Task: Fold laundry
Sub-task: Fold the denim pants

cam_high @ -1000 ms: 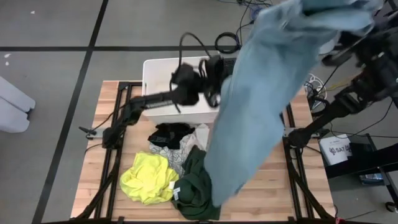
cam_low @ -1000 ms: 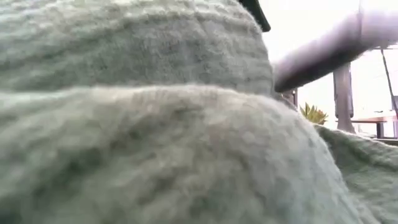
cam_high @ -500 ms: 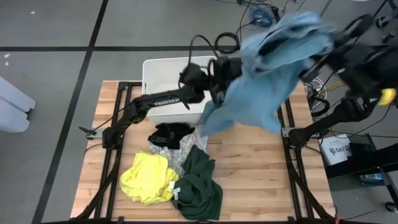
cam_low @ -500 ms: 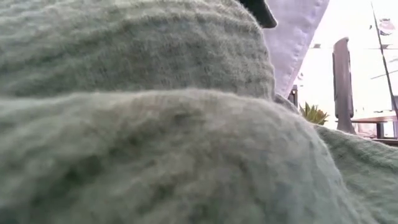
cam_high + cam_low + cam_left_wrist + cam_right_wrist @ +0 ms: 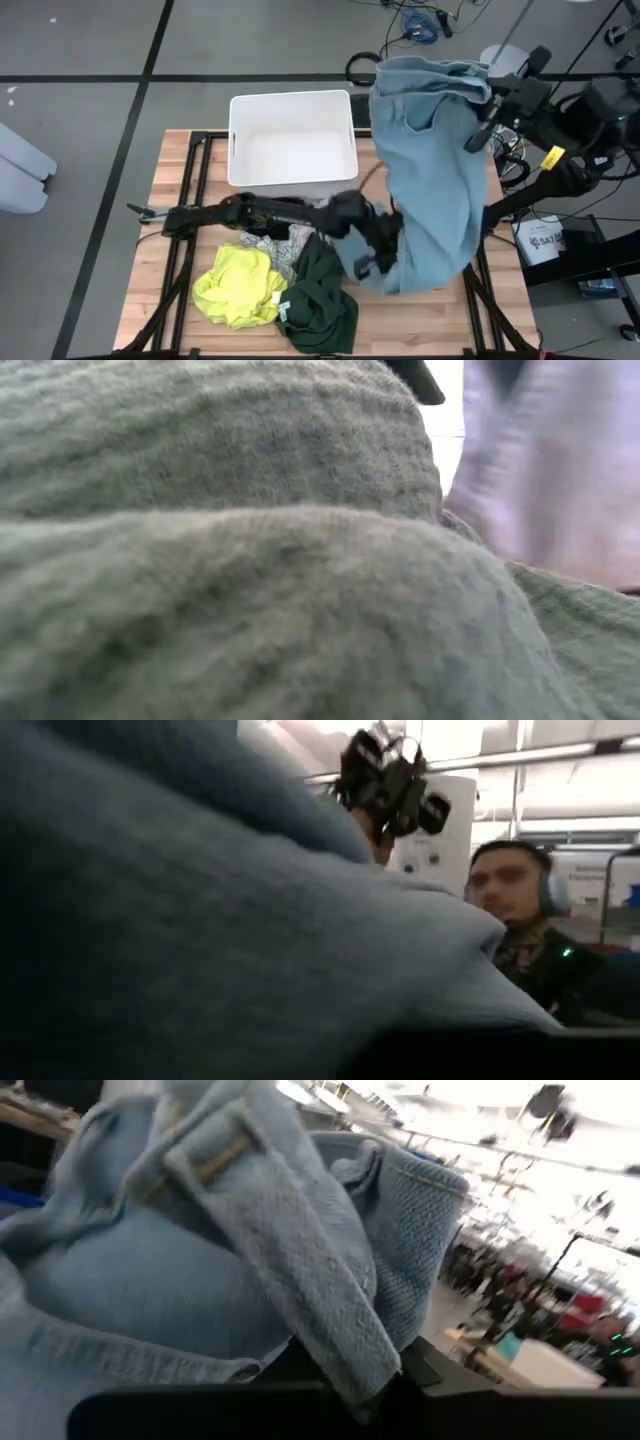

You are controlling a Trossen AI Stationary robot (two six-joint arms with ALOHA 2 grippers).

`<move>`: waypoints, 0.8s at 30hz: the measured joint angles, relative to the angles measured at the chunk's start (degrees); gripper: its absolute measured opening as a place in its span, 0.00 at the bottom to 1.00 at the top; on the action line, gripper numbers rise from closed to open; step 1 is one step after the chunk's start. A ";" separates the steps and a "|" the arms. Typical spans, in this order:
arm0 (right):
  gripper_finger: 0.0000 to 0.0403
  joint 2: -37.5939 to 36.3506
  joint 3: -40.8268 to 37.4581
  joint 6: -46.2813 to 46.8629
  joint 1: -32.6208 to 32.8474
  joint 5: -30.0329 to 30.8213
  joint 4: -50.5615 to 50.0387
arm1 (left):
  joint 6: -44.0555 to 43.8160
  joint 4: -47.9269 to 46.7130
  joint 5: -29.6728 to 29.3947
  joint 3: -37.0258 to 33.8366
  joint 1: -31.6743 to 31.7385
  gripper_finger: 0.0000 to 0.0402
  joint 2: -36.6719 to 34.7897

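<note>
Two pincers on one garment | light blue garment (image 5: 430, 170) hangs long axis top-to-bottom, right of centre | right pincer (image 5: 478, 135) clamped on its upper edge, upper right | left pincer (image 5: 372, 255) at lower hem, nearer, grip cannot tell | worktop (image 5: 440, 310) below

Lt blue garment (image 5: 430, 170) hangs stretched, upper right down to lower center of frame. Dk green one (image 5: 318, 298) crumpled bottom center, touching bright yellow one (image 5: 238, 285) at its left. Black (image 5: 270, 212) & white/grey patterned (image 5: 292, 240) bunched just above.
</note>
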 joint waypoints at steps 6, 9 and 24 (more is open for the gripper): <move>0.06 0.42 0.00 13.50 0.09 4.79 -13.97 | 4.20 -1.67 -1.03 0.00 -0.97 0.24 1.16; 0.06 0.30 0.00 21.75 0.12 6.57 -22.28 | 4.83 -6.52 -1.04 0.00 -1.94 0.24 1.03; 0.06 0.35 -0.01 18.43 0.15 9.10 -17.76 | 7.93 -56.89 -8.50 0.19 -1.29 0.24 -1.00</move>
